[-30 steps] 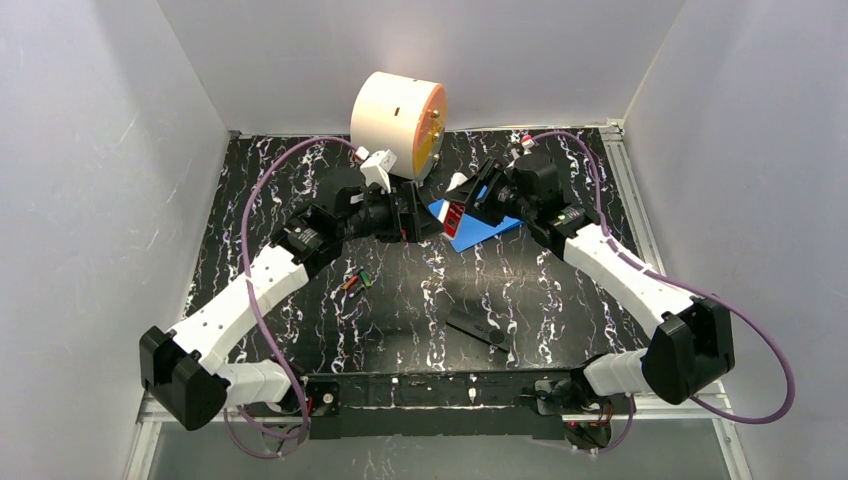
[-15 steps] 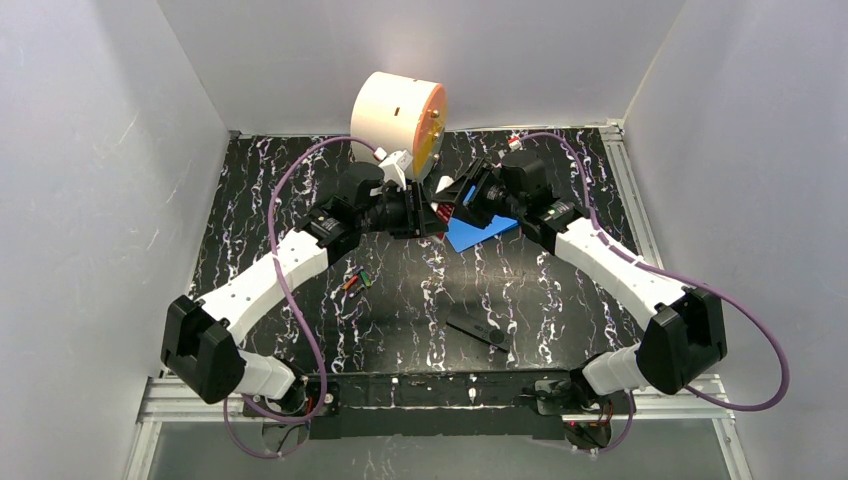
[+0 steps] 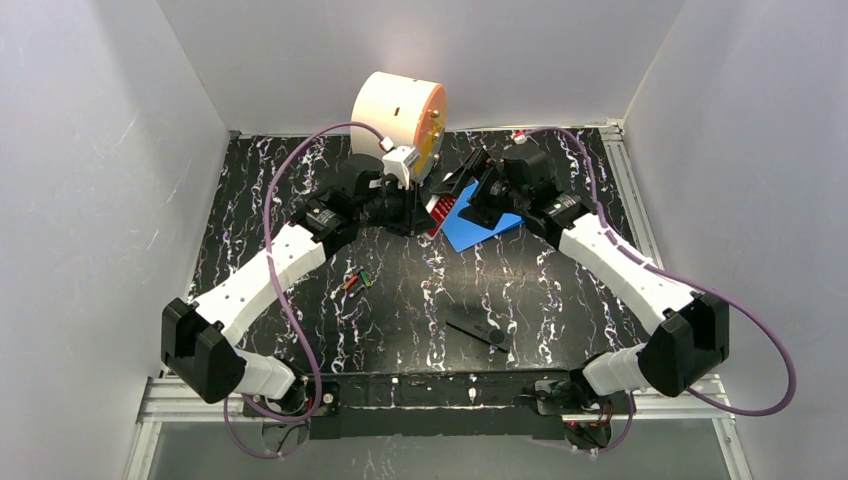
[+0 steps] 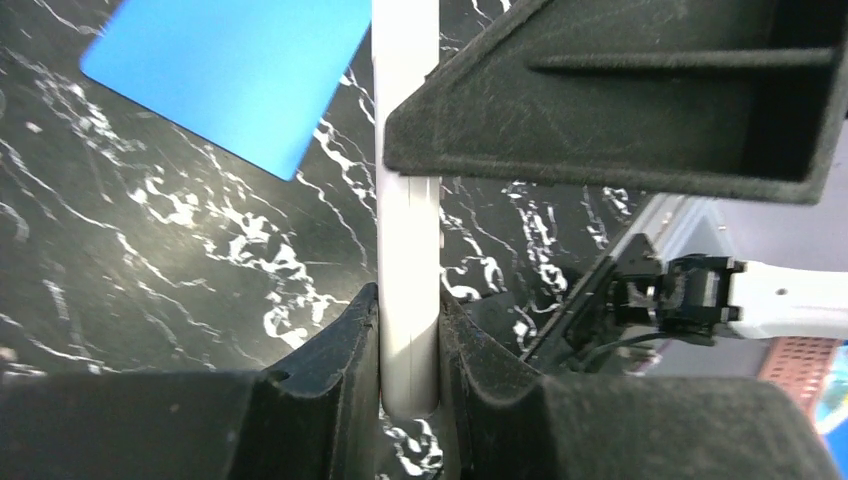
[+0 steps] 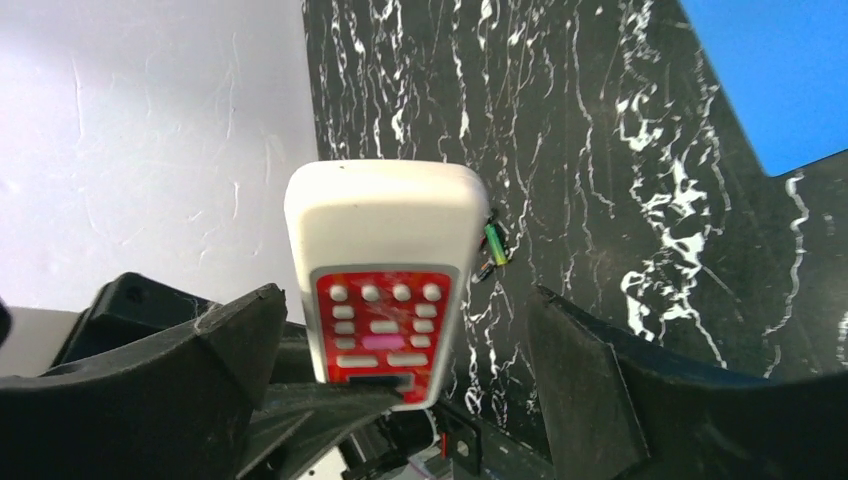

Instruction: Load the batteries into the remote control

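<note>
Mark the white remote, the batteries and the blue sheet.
white remote (image 5: 384, 290), right wrist view, upper red keypad.
batteries (image 3: 349, 284), top view, the orange-red one.
blue sheet (image 4: 235, 70), left wrist view, flat centre.

Worktop (image 3: 560, 300): black, veined in white.
Far edge: a cream drum (image 3: 395, 122) with an orange face is laid on its side.
Behind centre: a blue sheet (image 3: 470, 228) is spread flat.
Left of centre: the batteries (image 3: 354, 281) are laid close together.
Toward the near edge: a thin black strip (image 3: 477, 332) is laid aslant.

Overhead camera looks down; close wrist cameras share the remote (image 5: 385, 270).
</note>
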